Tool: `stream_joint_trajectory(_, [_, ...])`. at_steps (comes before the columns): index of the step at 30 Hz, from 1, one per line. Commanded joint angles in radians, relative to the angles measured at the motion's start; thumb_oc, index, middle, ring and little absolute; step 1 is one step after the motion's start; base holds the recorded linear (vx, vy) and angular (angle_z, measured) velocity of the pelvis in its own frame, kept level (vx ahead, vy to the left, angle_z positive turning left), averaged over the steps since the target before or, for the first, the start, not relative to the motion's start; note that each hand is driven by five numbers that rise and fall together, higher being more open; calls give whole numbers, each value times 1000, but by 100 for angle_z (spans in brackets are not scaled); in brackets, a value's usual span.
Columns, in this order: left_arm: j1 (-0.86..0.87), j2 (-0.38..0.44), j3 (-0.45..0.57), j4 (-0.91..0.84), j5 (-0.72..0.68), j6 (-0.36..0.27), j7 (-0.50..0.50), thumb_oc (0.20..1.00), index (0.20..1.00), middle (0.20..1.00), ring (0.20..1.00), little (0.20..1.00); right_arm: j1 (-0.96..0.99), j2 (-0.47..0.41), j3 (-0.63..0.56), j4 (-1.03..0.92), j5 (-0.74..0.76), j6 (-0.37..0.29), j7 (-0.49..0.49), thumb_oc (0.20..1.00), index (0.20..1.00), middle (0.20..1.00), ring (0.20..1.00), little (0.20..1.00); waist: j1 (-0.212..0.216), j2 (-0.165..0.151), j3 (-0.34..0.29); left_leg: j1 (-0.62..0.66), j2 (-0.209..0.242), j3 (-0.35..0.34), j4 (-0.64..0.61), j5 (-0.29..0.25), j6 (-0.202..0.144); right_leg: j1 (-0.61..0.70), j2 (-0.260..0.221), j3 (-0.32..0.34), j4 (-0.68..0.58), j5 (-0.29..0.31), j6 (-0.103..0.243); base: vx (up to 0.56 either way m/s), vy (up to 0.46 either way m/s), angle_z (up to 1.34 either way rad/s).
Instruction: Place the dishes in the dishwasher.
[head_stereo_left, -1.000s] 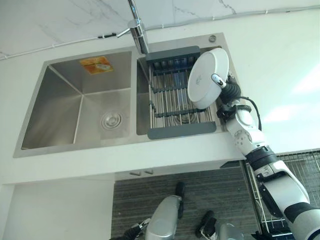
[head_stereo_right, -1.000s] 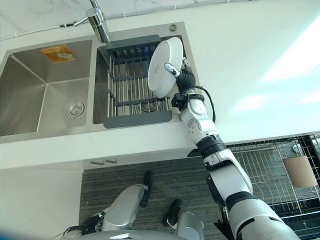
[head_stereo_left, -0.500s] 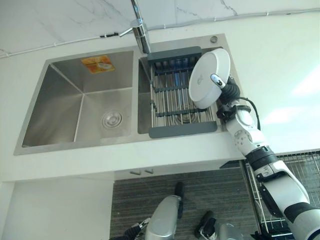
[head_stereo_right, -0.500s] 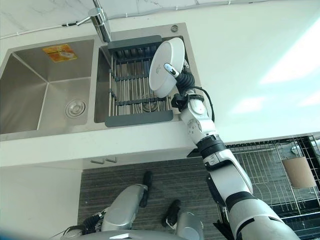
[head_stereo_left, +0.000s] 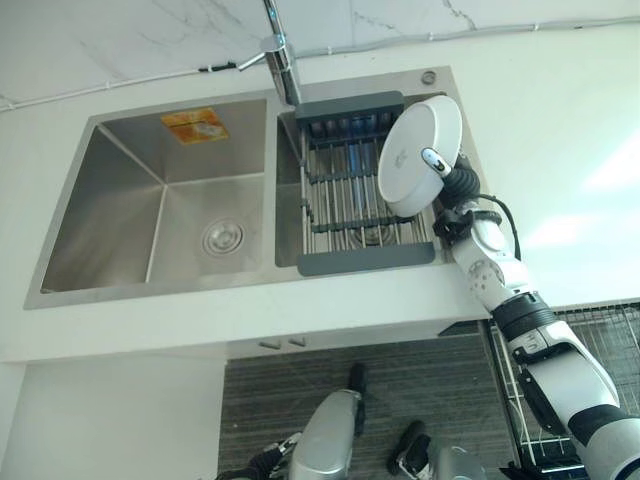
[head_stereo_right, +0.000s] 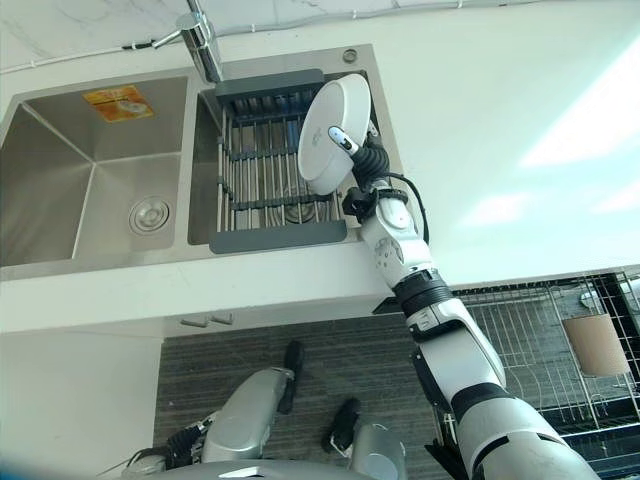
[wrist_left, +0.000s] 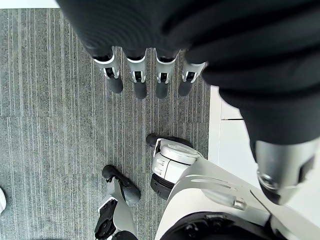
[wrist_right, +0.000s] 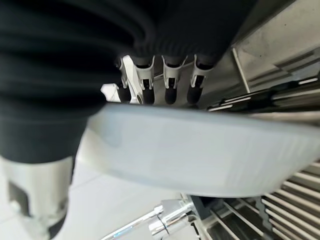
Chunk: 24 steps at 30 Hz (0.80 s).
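Note:
A white plate (head_stereo_left: 415, 155) is held on edge above the right side of the dish rack (head_stereo_left: 362, 190), which sits in the right sink basin. My right hand (head_stereo_left: 452, 180) is open around the white plate (wrist_right: 200, 155), thumb over its underside and fingers (wrist_right: 170, 90) behind its rim. In the right eye view the plate (head_stereo_right: 332, 135) tilts toward the rack (head_stereo_right: 270, 165). My left hand (wrist_left: 150, 75) hangs low over the carpet floor, fingers straight and holding nothing.
The left sink basin (head_stereo_left: 160, 210) has a drain and a sticker on its back wall. A tap (head_stereo_left: 278, 55) stands behind the divider. White counter (head_stereo_left: 560, 140) spreads to the right. The dishwasher's wire basket (head_stereo_right: 545, 340), holding a brown cup (head_stereo_right: 592, 345), lies low right.
The plate and right hand have barely moved; the small shift in the picture comes from the camera.

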Motion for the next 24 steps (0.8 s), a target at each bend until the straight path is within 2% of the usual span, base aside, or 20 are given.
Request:
stream_joint_trajectory(1, [1, 13, -42, 14, -25, -1, -4, 1000, 1000, 1000, 1000, 1000, -76, -21, 39, -11, 10, -19, 30, 200, 200, 200, 200, 200, 21, 16, -13, 3, -17, -94, 49, -84, -73, -31, -9, 47, -103, 144, 45, 0, 0, 0])
stream_joint_trajectory(18, [-7, 15, -39, 9, -25, 0, -2, 1000, 1000, 1000, 1000, 1000, -95, -36, 52, 8, -52, -31, 11, 200, 200, 200, 200, 200, 22, 15, -10, 1, -19, -95, 49, -84, -71, -33, -10, 47, -103, 146, 48, -2, -1, 0])
stream_joint_trajectory(24, [-5, 12, -36, 14, -25, -13, 3, 1000, 1000, 1000, 1000, 1000, -75, -8, 52, -23, 56, -76, 51, 200, 200, 200, 200, 200, 20, 7, -28, 16, -10, -84, 49, -88, -74, -14, -9, 40, -103, 140, 47, -49, -19, 1])
